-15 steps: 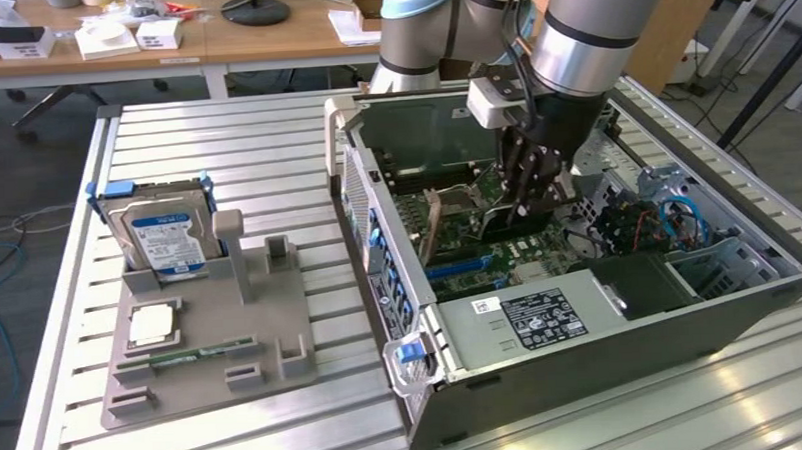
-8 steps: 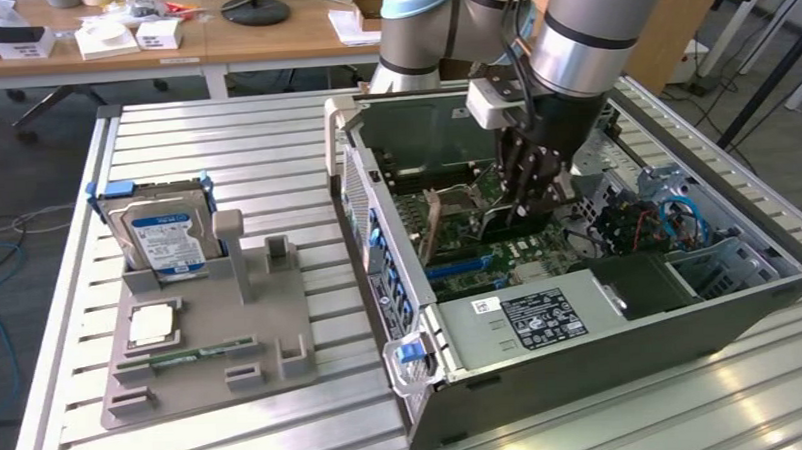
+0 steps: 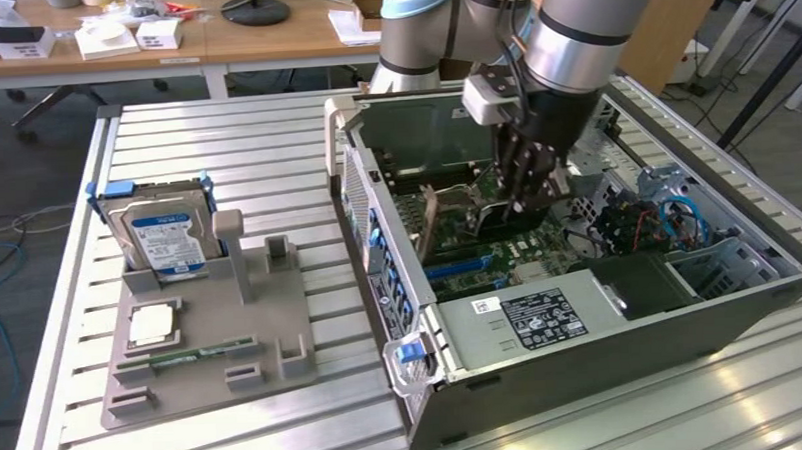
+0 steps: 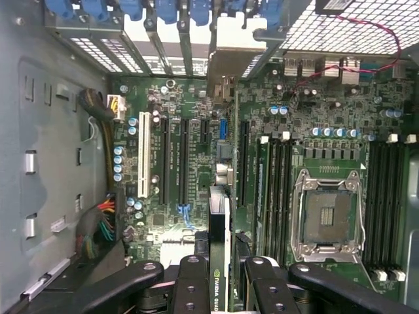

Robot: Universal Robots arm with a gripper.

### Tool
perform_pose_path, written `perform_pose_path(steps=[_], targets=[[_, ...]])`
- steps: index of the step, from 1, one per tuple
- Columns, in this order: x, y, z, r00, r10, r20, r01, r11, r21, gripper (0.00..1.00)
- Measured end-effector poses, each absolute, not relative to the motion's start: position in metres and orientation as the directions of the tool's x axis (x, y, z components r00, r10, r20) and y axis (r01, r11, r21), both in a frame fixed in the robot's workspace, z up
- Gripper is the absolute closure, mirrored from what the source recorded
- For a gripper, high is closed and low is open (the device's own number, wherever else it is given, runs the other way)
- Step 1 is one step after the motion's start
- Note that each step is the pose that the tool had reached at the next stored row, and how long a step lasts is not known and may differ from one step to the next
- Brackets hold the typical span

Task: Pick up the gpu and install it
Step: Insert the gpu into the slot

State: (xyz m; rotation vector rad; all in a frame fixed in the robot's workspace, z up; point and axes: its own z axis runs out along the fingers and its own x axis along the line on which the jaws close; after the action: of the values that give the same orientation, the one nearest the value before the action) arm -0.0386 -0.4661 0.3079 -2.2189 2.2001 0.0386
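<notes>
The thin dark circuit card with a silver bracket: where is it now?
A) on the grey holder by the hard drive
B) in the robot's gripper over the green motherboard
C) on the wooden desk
B: the thin dark circuit card stands edge-on, clamped in the black gripper over the green motherboard.

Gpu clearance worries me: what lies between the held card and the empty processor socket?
In the wrist view, parallel long black slots lie between the gpu and the processor socket.

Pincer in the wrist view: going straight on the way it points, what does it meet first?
Probably the motherboard: the gpu clamped in the pincer leads, edge-on, toward the expansion slots. Which slot is unclear, since depth is hard to judge.
</notes>
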Motion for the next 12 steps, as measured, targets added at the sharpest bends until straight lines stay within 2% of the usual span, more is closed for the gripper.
perform_pose_path(steps=[12], targets=[[-0.0457,-0.4645,0.3074,0.008,-1.000,-0.029,-1.000,-0.009,0.006,0.74]])
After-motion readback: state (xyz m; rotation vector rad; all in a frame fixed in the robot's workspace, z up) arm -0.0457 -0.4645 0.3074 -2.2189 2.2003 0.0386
